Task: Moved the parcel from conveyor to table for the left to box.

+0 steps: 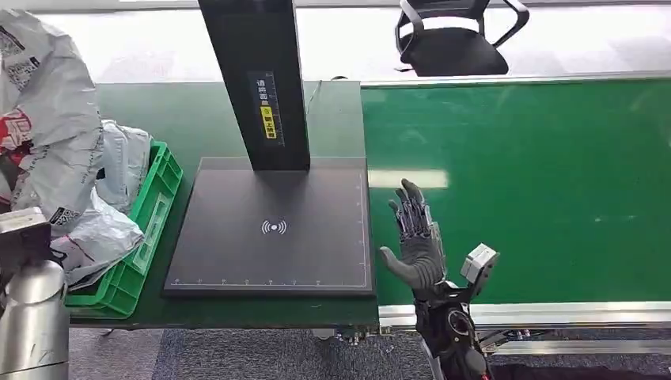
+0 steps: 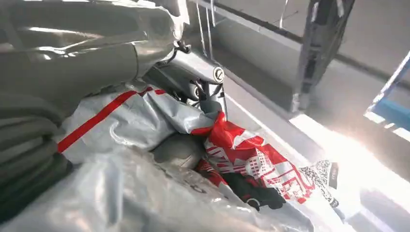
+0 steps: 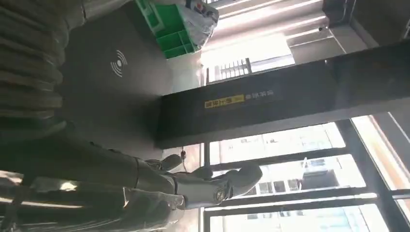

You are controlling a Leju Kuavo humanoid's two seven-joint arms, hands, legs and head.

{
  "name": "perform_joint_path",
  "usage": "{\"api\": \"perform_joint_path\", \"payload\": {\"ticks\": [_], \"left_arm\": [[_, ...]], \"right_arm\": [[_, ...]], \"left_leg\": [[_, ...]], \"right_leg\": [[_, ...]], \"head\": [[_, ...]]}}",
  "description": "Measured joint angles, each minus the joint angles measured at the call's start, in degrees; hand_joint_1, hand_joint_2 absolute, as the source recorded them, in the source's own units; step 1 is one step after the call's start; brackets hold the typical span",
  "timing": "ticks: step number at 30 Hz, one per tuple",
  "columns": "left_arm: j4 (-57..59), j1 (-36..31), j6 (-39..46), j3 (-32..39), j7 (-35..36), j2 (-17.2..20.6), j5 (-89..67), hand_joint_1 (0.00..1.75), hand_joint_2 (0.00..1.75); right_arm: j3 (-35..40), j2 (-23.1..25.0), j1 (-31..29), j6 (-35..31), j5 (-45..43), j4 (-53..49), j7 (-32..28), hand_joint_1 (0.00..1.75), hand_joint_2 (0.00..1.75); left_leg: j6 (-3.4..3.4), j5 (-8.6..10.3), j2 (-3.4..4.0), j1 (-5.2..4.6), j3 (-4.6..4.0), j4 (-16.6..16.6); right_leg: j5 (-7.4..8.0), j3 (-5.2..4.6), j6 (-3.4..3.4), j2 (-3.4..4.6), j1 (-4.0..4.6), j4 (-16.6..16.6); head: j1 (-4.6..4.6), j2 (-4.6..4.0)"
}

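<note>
Gripping a grey parcel [image 2: 145,121] in the left hand [image 2: 72,53], right hand [image 1: 417,237] spread empty over green conveyor [image 1: 554,190]

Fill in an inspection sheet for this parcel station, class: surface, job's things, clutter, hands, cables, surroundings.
Surface: green conveyor belt bare; dark scanner pad bare.
Job's things: grey and red parcel held by left hand over the green crate.
Clutter: more grey bags in the crate.
Hands: right hand open above the belt's near edge.
Cables: a thin one behind the scanner's post.
Surroundings: black office chair beyond the belt; windows in the right wrist view.
</note>
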Motion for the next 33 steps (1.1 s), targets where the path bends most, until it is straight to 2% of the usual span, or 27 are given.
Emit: {"api": "perform_joint_path", "payload": {"ticks": [5,6,7,12,19,27,33], "left_arm": [[2.5,0.7,-4.1,4.3,5.2,4.9,-4.9,1.69,1.75],[3.8,0.2,-6.6,4.9,6.6,6.1,-5.1,1.27,1.75],[5.6,-0.8,-10.0,5.3,7.8,7.0,-5.0,0.02,1.75],[14.9,-6.8,-17.6,5.6,8.2,10.1,-3.9,0.0,1.75],[20.8,-11.3,-19.0,2.5,6.7,9.3,-3.9,0.0,1.75],[19.0,-9.0,-17.9,-1.8,6.9,6.6,-4.7,0.0,1.75],[11.3,-3.3,-17.5,-3.6,6.5,5.3,-3.1,0.0,1.75]], "right_arm": [[-0.1,-0.2,0.7,0.0,0.0,-0.2,0.5,0.0,1.75],[-0.1,-0.3,0.8,0.0,0.0,-0.2,0.5,0.0,1.75],[-0.1,-0.4,0.9,0.0,-0.1,-0.2,0.3,0.0,1.75],[-0.4,-0.8,1.6,0.2,-0.3,-0.2,-0.3,0.0,1.75],[-0.4,-0.8,1.4,0.1,0.2,-0.2,-0.1,0.0,1.75],[-0.5,-0.7,1.4,-0.2,0.2,-0.2,0.5,0.0,1.75],[-0.5,-0.4,1.2,-0.5,0.2,-0.2,0.5,0.0,1.75]], "left_leg": [[-0.01,0.01,0.03,0.02,0.02,0.0],[-0.02,0.02,0.03,0.02,0.02,0.0],[-0.03,0.04,0.0,0.03,0.02,0.0],[-0.04,0.06,0.03,0.03,0.03,0.0],[-0.05,0.05,0.04,0.02,0.02,0.0],[-0.05,0.04,0.1,0.03,0.02,0.0],[-0.05,0.04,0.09,0.03,0.01,0.0]], "right_leg": [[0.0,-0.06,0.0,0.01,0.02,0.0],[0.0,-0.08,0.0,0.0,0.02,0.0],[0.0,-0.07,0.0,-0.03,0.02,0.0],[0.04,-0.02,-0.03,-0.01,0.02,0.0],[0.04,-0.05,-0.03,0.0,0.02,0.0],[0.04,-0.05,-0.03,0.03,0.02,0.0],[0.03,-0.06,-0.03,0.03,0.02,0.0]], "head": [[0.02,0.0],[-0.02,0.0],[0.02,0.0],[0.02,0.0],[0.0,0.0],[0.0,0.0],[0.0,0.0]]}}
